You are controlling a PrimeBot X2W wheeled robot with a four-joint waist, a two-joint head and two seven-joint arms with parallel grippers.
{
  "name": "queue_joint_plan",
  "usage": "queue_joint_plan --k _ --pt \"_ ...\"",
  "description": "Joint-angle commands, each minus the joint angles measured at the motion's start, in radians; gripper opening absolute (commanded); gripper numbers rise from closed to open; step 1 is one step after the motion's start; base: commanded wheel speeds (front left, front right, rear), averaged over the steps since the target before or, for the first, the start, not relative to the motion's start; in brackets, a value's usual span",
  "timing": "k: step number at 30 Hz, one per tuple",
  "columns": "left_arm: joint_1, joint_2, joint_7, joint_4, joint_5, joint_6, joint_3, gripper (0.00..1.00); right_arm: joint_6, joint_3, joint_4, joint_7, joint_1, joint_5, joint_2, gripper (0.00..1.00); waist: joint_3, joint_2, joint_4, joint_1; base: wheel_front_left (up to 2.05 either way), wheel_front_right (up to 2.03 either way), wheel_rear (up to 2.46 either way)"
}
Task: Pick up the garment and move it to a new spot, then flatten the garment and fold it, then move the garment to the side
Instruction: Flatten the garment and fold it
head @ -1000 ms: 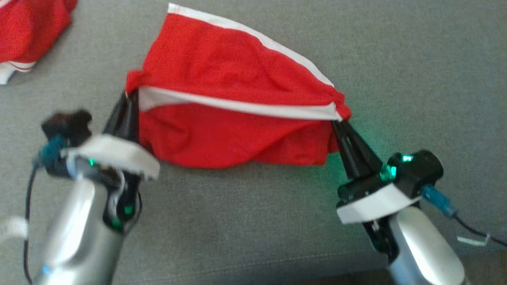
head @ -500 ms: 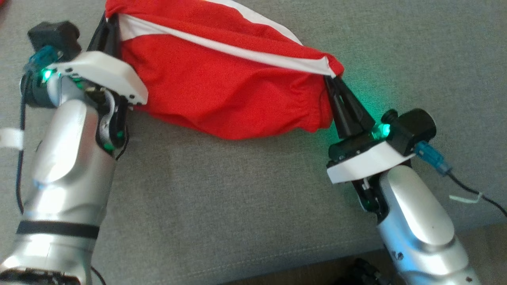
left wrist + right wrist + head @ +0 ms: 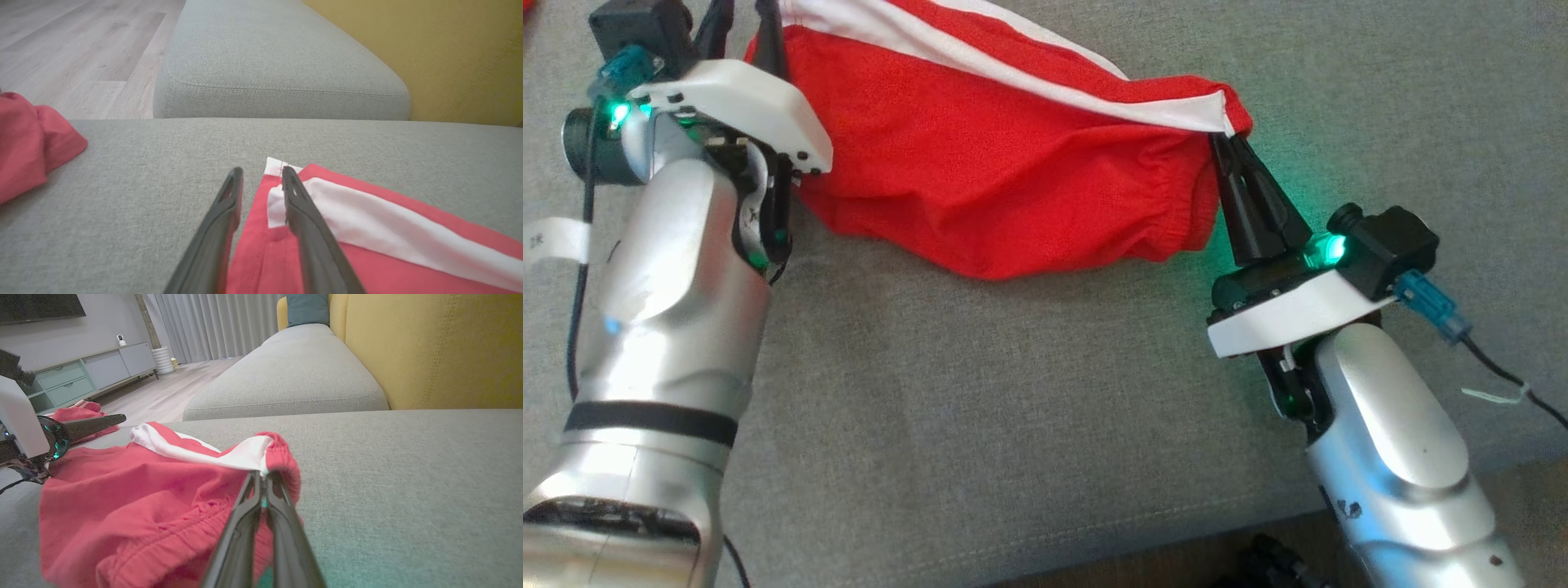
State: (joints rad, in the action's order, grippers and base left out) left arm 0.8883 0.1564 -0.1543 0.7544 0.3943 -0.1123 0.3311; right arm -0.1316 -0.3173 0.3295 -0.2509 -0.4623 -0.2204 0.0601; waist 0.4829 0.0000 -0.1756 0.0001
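Two grey sofa cushions (image 3: 282,61), yellow backrest (image 3: 449,49), wood floor (image 3: 81,49). Left gripper (image 3: 261,173) spread apart on the red garment (image 3: 980,163); right gripper (image 3: 263,477) pinching its corner.

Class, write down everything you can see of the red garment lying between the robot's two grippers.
The red garment is soft-looking cloth, red with a broad white stripe and a gathered elastic edge. It lies crumpled and wrinkled, stretched across the grey sofa cushion. The right gripper is shut on one end, pinching it at the stripe's tip. At the other end the left gripper stands over the corner, its jaws apart, clamping nothing.
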Motion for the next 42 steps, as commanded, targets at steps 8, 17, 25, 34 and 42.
queue_joint_plan --k 8,17,25,34,42 --pt "0.041 -0.001 -0.051 0.023 0.003 0.022 -0.006 1.0 0.001 0.022 -0.052 -0.011 0.02 -0.017 -0.01 1.0 -0.021 0.0 0.019 -0.0001 0.0 0.0 0.0" --pt "-0.096 0.001 -0.064 -0.044 0.019 0.061 0.023 1.0 0.001 0.11 -0.134 -0.011 0.13 0.017 -0.01 1.0 -0.079 0.0 0.065 -0.0001 0.0 0.0 0.0" --pt "-0.279 0.06 0.043 -0.212 0.03 0.051 0.051 1.0 0.001 0.205 -0.226 0.002 0.242 0.072 -0.01 1.0 -0.136 0.0 0.077 -0.0001 0.0 0.0 0.0" --pt "-0.29 0.13 0.146 -0.338 0.036 0.004 0.026 1.0 0.001 0.19 -0.292 0.026 0.261 0.059 -0.01 1.0 -0.107 0.0 0.034 -0.0001 0.0 0.0 0.0" --pt "-0.225 0.175 0.234 -0.324 0.028 -0.029 0.013 1.0 0.001 0.174 -0.295 0.023 0.248 0.051 -0.01 1.0 -0.06 0.0 -0.004 -0.0001 0.0 0.0 0.0"
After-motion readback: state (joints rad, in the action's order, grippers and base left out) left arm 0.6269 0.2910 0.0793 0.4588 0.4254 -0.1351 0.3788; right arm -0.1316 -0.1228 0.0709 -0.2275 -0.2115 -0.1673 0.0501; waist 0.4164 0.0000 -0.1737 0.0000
